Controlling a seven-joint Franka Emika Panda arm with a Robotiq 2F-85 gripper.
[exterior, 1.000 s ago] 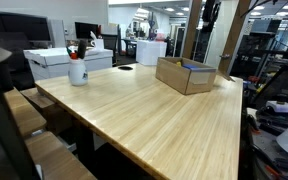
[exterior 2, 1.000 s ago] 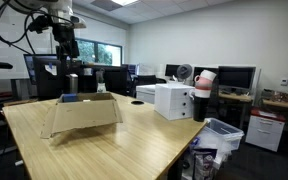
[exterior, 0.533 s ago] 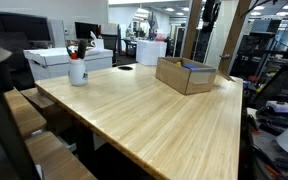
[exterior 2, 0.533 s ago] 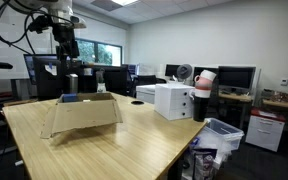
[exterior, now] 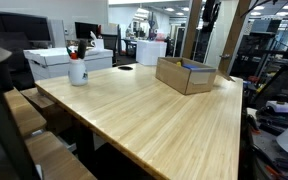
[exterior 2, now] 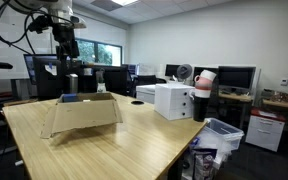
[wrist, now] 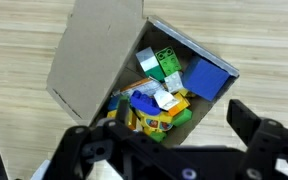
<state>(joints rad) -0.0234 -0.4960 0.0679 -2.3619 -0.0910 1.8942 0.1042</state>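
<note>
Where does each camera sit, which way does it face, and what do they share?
Exterior view, beside the table: faces the cardboard box and desks behind; the arm and end effector hang above the box.
Exterior view, low at a table corner: looks along the wooden table to the box; a dark shape at the top edge may be the arm.
Wrist view: looks straight down into the box at coloured blocks; the open end effector's fingers frame the bottom.
Shared: all three show the box.
</note>
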